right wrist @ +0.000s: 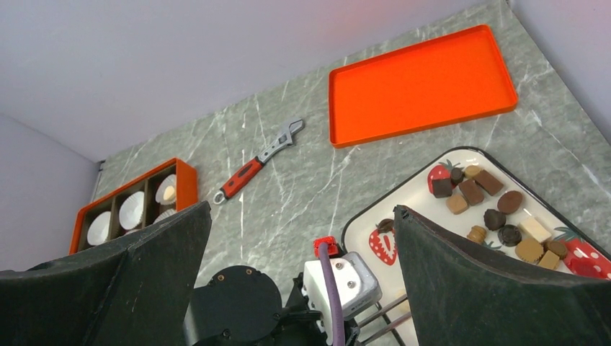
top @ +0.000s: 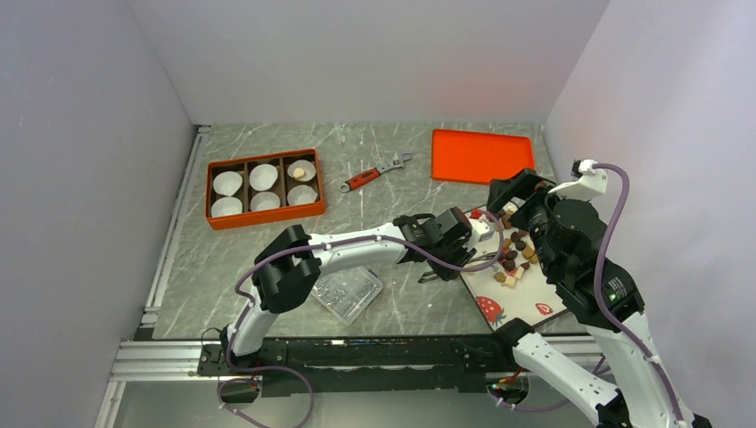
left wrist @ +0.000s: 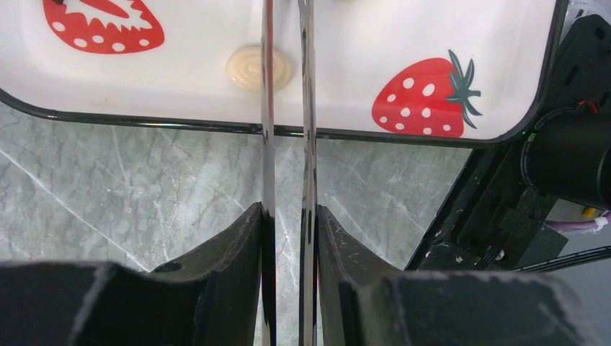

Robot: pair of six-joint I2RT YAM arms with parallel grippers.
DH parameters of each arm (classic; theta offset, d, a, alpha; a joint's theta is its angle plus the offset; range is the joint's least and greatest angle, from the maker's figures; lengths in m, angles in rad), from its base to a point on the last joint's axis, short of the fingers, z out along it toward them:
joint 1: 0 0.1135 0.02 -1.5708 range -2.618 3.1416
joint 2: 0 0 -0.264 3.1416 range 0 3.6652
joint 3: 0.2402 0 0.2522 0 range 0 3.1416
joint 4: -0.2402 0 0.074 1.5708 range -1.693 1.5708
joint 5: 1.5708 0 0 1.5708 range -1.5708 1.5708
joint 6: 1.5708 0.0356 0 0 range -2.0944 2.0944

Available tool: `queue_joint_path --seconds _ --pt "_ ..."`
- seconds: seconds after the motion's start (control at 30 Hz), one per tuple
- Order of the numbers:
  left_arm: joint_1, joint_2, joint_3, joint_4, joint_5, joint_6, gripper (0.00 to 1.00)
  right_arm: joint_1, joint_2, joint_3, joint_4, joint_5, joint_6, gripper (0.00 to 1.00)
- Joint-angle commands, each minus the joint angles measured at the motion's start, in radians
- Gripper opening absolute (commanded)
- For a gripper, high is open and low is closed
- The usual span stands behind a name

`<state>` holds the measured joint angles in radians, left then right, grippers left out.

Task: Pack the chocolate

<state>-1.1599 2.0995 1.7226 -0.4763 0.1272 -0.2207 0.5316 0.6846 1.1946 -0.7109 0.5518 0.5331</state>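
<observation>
The chocolate [top: 515,254], several small dark, tan and cream pieces, lies on a white strawberry-print tray [top: 513,299] at the right; it also shows in the right wrist view [right wrist: 497,209]. One tan piece sits in a paper cup [top: 300,169] of the orange box [top: 265,187]. My left gripper [top: 462,245] is shut on thin metal tweezers [left wrist: 308,108] that reach over the tray's near edge [left wrist: 360,43]. Their slightly parted blades reach past a round cream piece [left wrist: 245,68]; the left blade crosses in front of it. My right gripper [top: 517,192] hovers open and empty above the tray.
An orange lid tray [top: 481,154] lies at the back right. A red-handled wrench [top: 374,171] lies between it and the box. A clear plastic case of small metal parts lies near the front under the left arm. Walls enclose three sides.
</observation>
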Motion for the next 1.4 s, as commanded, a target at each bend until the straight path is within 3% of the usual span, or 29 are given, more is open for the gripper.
queue_joint_path --seconds 0.0,0.37,0.7,1.37 --pt "0.002 -0.071 0.004 0.008 -0.019 0.019 0.28 -0.004 -0.016 0.021 0.01 0.013 -0.006 1.0" --pt "0.057 -0.215 -0.095 0.048 0.017 -0.024 0.27 -0.004 -0.044 -0.006 0.01 0.011 0.011 1.0" --pt "0.126 -0.355 -0.221 0.046 -0.046 -0.06 0.27 -0.003 -0.04 -0.022 0.027 -0.009 0.011 1.0" --pt "0.462 -0.772 -0.561 -0.029 -0.203 -0.128 0.28 -0.003 0.036 -0.064 0.109 -0.107 -0.015 1.0"
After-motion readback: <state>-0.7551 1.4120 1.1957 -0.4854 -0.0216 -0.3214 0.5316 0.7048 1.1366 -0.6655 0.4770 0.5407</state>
